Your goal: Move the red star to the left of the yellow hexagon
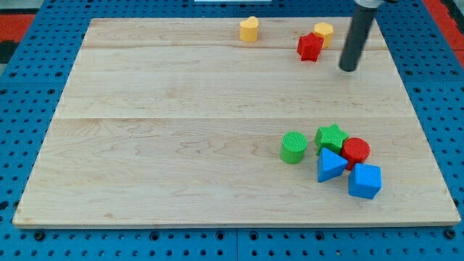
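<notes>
The red star (309,47) sat near the view's top on the wooden desk (181,130), toward the view's right; it lay just at the lower left of the yellow hexagon (323,32), the two touching or very nearly so, and the exact contact could not be made out; my tip (349,69) stood on the desk to the view's right of the red star, apart from it, and slightly lower in the view than both the star and the hexagon; the arm carried no jaws, only the dark rod, so nothing was pinched. A second yellow block (249,29), rounded on top with its shape unclear, stood well to the view's left of the star along the top edge. Toward the view's lower right a cluster gathered: a green cylinder (293,147) slightly apart on the left; a green star (330,136); a red cylinder (356,151); a blue triangle (331,166); a blue cube (365,180) lowest.
</notes>
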Robot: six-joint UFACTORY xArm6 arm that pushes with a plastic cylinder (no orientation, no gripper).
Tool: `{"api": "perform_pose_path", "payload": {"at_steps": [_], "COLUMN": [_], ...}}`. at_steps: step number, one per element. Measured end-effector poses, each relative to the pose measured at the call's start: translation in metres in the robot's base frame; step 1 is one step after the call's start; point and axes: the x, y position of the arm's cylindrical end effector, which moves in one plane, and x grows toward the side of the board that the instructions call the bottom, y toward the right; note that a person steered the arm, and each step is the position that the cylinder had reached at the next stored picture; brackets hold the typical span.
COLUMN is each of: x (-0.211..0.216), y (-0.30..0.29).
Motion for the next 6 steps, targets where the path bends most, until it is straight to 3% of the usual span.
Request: {"api": "perform_pose_path", "payload": {"at_steps": [4,6], "x": [-0.046,-0.057], "y": [-0.11,-0.118]}}
